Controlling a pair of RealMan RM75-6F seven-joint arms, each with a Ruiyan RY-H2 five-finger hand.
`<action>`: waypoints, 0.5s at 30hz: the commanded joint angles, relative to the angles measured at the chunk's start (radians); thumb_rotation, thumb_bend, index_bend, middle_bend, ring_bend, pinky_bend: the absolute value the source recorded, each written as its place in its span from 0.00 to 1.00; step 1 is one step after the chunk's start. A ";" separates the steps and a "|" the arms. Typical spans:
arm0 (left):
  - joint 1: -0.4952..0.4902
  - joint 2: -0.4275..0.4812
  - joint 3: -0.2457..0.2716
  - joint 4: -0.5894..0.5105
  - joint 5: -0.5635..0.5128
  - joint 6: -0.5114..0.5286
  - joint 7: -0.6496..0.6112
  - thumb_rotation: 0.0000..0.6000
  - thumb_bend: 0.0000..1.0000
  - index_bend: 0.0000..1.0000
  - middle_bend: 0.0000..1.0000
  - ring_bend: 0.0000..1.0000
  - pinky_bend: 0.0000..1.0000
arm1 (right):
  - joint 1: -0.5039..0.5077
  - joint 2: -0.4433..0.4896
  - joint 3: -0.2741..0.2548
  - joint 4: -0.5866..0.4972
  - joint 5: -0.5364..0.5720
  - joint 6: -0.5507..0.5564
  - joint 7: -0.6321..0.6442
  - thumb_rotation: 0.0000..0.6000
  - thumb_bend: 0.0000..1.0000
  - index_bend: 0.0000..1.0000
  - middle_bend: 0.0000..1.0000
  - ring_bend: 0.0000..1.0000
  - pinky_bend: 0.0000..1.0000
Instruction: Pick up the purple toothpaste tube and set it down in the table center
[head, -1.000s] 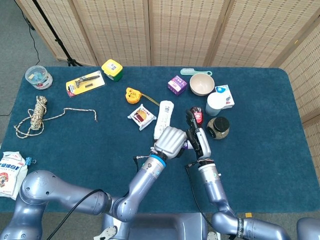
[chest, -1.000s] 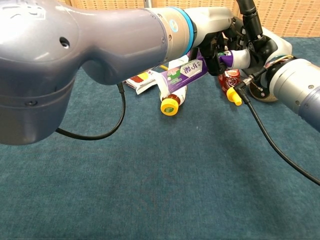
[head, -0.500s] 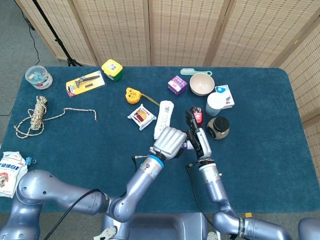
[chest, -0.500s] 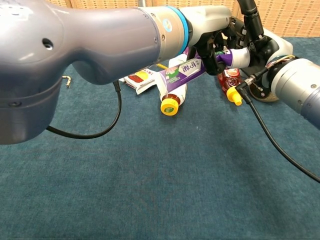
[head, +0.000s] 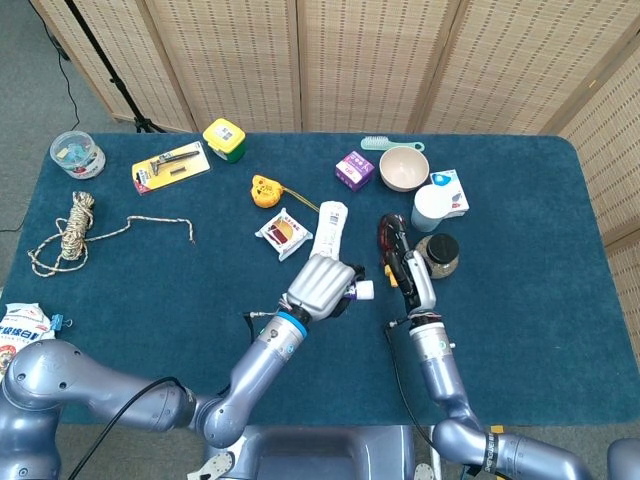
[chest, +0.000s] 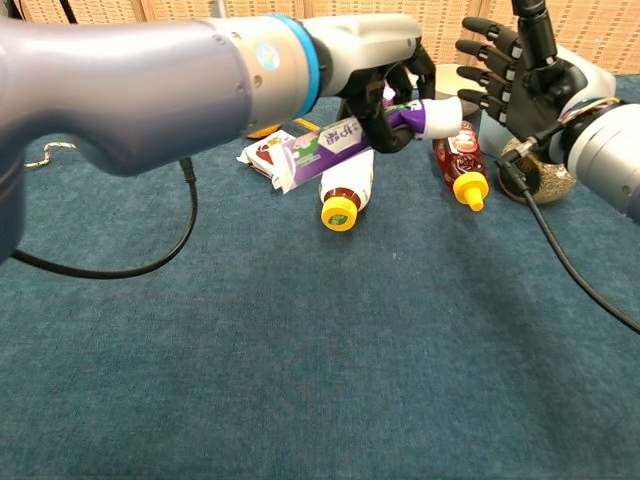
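Aloft, purple toothpaste tube (chest: 345, 135) in left hand (chest: 385, 70).

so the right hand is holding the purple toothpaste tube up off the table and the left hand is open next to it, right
Not quite: the hands are swapped. The chest view shows the left hand holding the purple toothpaste tube up off the table, while the right hand is open beside it, holding nothing.

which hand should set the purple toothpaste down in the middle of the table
Left, most likely. The left hand already grips the purple toothpaste tube clear of the table. The right hand is open, off to the side, holding nothing.
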 joint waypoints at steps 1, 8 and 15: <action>0.026 0.021 0.029 -0.024 0.016 -0.002 -0.014 1.00 1.00 0.58 0.53 0.56 0.61 | -0.005 0.009 0.001 0.000 -0.003 0.005 0.000 0.19 0.00 0.00 0.00 0.00 0.00; 0.061 0.044 0.094 -0.034 0.031 -0.028 -0.016 1.00 1.00 0.56 0.53 0.54 0.61 | -0.016 0.038 0.005 -0.002 -0.009 0.016 -0.001 0.19 0.00 0.00 0.00 0.00 0.00; 0.082 0.032 0.143 0.009 0.026 -0.065 -0.015 1.00 1.00 0.51 0.49 0.50 0.61 | -0.032 0.070 0.006 -0.011 -0.014 0.033 -0.005 0.19 0.00 0.00 0.00 0.00 0.00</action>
